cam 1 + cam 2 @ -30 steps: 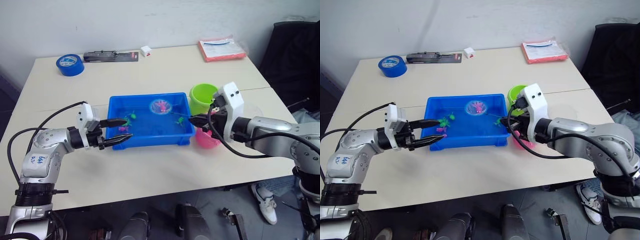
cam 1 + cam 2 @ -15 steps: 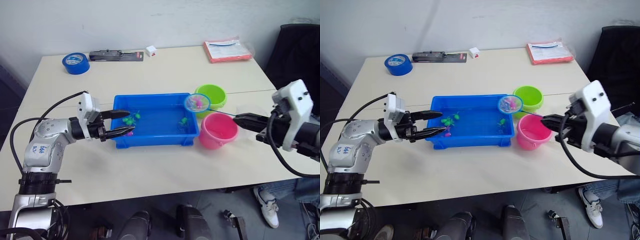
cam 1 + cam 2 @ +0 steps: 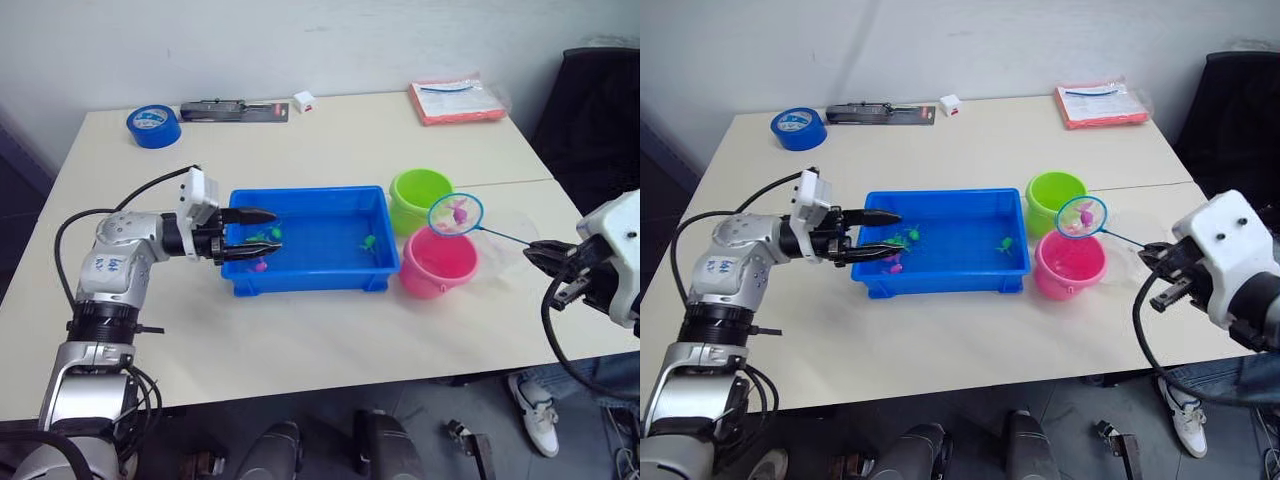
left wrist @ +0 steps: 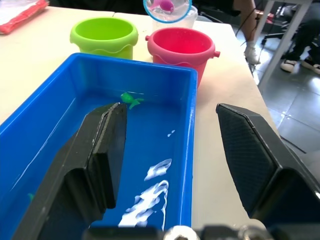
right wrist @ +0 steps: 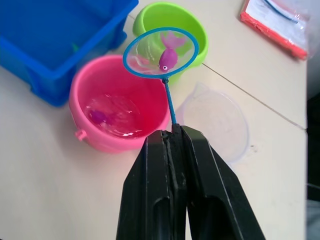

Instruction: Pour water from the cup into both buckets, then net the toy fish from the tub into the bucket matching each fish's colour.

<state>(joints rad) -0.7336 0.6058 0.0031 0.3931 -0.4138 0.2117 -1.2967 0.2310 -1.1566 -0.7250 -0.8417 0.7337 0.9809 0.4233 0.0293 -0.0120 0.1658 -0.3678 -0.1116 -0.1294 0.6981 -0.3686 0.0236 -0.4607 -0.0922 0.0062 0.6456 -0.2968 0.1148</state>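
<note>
My right gripper [image 3: 533,249] is shut on the net's thin handle. The net [image 5: 160,52] has a blue hoop holding one pink toy fish [image 5: 167,59], and it hangs in the air over where the pink bucket [image 3: 438,262] and green bucket [image 3: 420,195] meet. Water and a pink fish [image 5: 98,116] lie in the pink bucket. The clear cup [image 5: 212,122] stands beside it, under the handle. My left gripper [image 3: 262,230] is open over the left end of the blue tub [image 3: 340,277]. In the tub are green fish [image 3: 368,242] and a pink one [image 3: 258,265].
At the table's far edge lie a blue tape roll [image 3: 153,126], a black tool on a dark grey card, a small white box [image 3: 304,101] and a red folder [image 3: 455,98]. A black chair [image 3: 590,110] stands at the right.
The net has swung right with the pink fish, from above the tub's right rim to above the buckets, as my right arm drew back. My left gripper stays open at the tub.
</note>
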